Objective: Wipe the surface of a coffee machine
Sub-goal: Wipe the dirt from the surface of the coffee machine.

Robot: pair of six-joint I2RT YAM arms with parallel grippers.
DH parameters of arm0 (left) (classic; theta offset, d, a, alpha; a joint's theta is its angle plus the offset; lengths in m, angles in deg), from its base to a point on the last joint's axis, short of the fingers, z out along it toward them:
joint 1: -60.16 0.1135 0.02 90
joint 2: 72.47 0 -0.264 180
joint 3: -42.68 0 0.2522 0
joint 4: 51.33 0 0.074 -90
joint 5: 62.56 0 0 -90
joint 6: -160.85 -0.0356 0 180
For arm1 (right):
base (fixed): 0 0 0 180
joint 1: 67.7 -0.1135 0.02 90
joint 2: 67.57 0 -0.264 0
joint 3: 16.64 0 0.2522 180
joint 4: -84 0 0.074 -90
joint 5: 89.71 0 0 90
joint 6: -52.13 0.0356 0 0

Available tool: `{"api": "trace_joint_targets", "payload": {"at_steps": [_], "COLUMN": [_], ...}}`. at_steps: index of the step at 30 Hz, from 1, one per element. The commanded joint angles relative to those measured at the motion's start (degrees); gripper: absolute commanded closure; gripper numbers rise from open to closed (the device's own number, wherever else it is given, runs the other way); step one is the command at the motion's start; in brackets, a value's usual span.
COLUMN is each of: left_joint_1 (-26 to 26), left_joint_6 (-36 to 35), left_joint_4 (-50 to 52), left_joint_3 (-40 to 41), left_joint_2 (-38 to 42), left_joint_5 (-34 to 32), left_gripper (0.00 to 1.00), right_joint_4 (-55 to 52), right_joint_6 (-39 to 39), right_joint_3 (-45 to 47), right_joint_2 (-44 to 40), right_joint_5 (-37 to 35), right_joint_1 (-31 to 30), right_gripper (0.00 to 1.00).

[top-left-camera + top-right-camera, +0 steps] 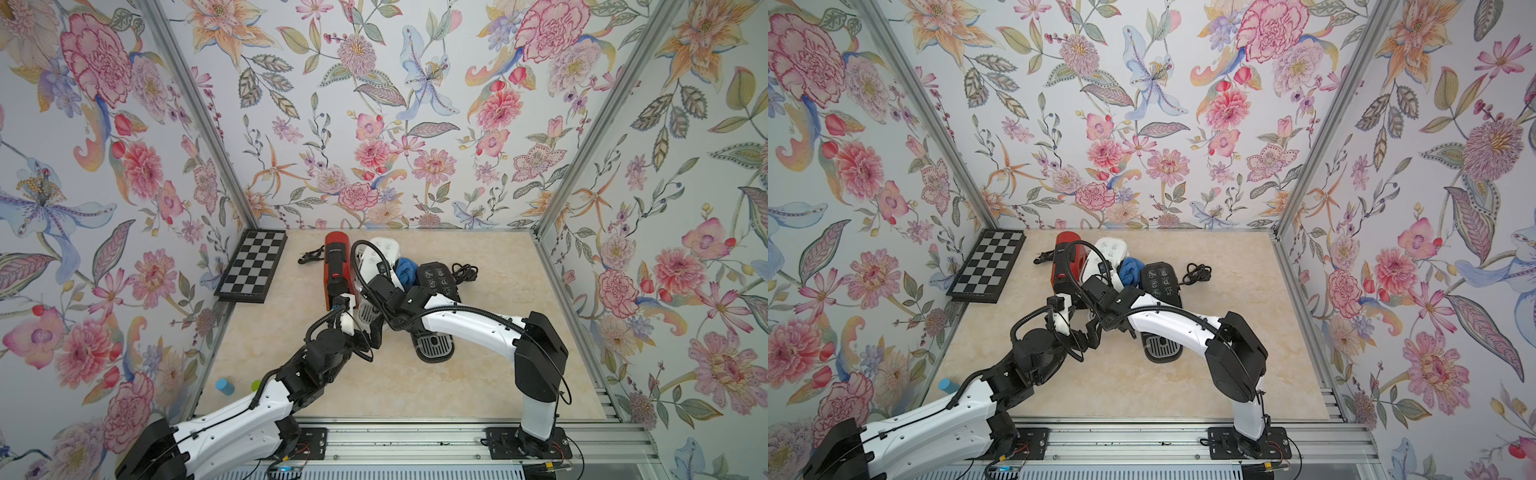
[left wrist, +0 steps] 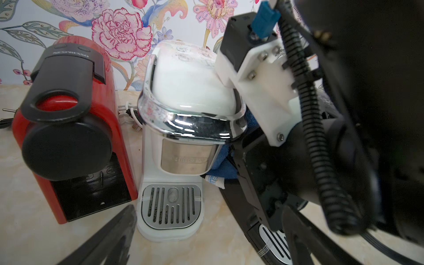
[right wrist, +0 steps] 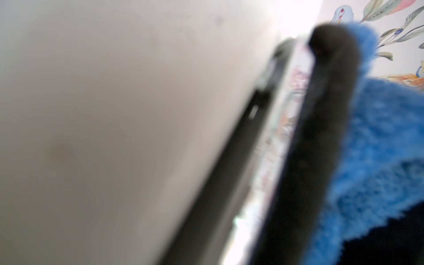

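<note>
Top views: beige marble tabletop [image 1: 478, 374], floral walls [image 1: 374, 124]; left jaws wide, empty; right jaws narrow on blue cloth [image 1: 406, 270]

Floral wallpaper walls [image 1: 374, 104] enclose a beige marble tabletop [image 1: 478, 374], evenly lit.

White arm links [image 1: 469, 328], black joints [image 1: 540, 353], ribbed black cables [image 2: 314, 137]

Blue cloth [image 1: 405, 270] between white machine [image 1: 384, 247], black machine [image 1: 438, 280]
</note>
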Motion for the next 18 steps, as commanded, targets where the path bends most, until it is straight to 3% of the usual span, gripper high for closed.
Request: {"api": "trace_joint_targets", "payload": {"at_steps": [1,5,18], "left_joint_1": [0.1,0.1,0.1], "left_joint_6": [1.1,1.2,1.3], "left_joint_4": [-1.1,-1.3,-4.2], "left_joint_3": [-1.2,-1.5,-3.5], "left_joint_2": [-0.1,-0.7,-5.7], "left_joint_5": [1.1,1.3,3.8], "left_gripper": [0.01,0.01,0.01], "right_joint_4": [-2.2,-0.3,10.8], "right_joint_6": [-0.9,-1.2,-4.6], "right_joint_3": [6.2,8.9,17.7], "right_joint_2": [4.8,3.8,-11.3], "right_joint_5": [5.6,3.5,1.7], "right_joint_1": [1.4,0.6,-2.3], "right_gripper": [0.7,0.7,0.69]}}
